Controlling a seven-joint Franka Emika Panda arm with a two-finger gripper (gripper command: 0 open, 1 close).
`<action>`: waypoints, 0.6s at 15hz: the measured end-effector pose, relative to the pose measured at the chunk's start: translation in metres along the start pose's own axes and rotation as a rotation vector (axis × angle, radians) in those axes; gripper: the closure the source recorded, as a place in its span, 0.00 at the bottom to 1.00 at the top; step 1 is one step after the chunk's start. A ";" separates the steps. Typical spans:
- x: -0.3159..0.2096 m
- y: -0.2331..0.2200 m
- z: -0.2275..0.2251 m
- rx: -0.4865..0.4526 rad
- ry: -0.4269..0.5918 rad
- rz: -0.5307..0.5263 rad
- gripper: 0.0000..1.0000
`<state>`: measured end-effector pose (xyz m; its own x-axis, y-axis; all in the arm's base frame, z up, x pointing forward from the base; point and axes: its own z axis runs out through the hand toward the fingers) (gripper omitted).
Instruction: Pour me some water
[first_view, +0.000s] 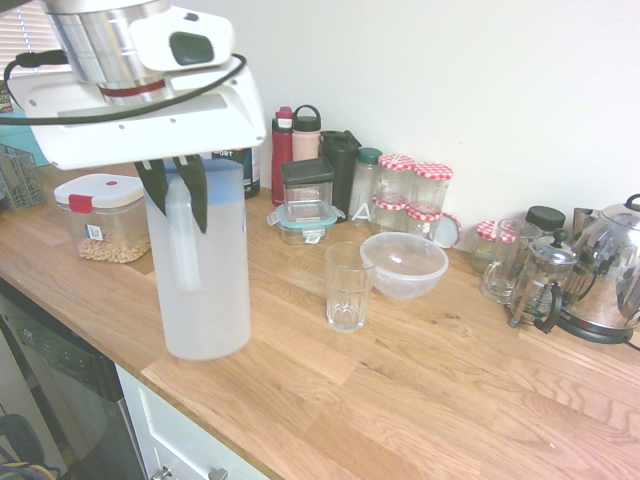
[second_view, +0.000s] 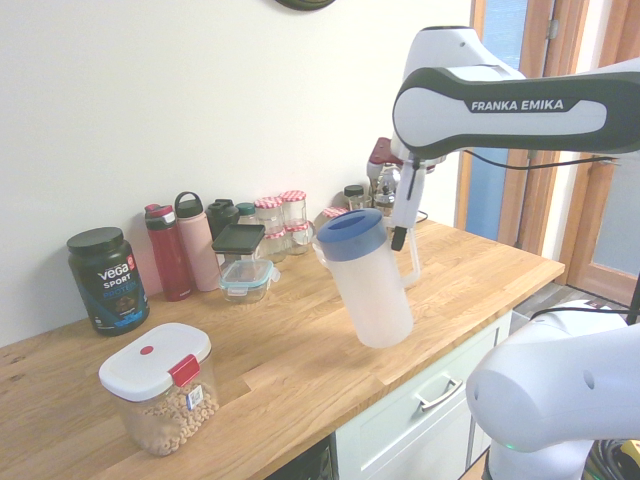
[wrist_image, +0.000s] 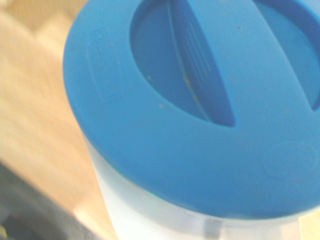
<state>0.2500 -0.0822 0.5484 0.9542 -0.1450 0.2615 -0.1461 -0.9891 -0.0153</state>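
A tall frosted-white jug (first_view: 205, 270) with a blue lid (second_view: 350, 232) hangs above the wooden counter (first_view: 420, 390), leaning slightly in the second exterior view. My gripper (first_view: 177, 195) is shut on the jug's side handle (second_view: 412, 262), its dark fingers (first_view: 196, 195) on either side of it. The water cannot be made out through the frosted wall. The blue lid (wrist_image: 200, 110) fills the wrist view. A clear ribbed drinking glass (first_view: 348, 287) stands upright on the counter beside the jug. The jug hides the glass in the second exterior view.
A lidded cereal container (first_view: 103, 215) stands on the far side of the jug from the glass. A clear bowl (first_view: 404, 265) sits just behind the glass. Bottles and red-lidded jars (first_view: 410, 190) line the wall. A French press (first_view: 540, 285) and a kettle (first_view: 610, 275) stand further along.
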 end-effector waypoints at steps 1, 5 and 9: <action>-0.002 0.021 0.002 0.015 -0.004 -0.007 1.00; -0.003 0.100 0.009 0.060 -0.017 -0.022 1.00; 0.024 0.168 0.019 0.029 -0.063 -0.056 1.00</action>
<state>0.2539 -0.2521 0.5335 0.9754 -0.0898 0.2015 -0.0854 -0.9959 -0.0307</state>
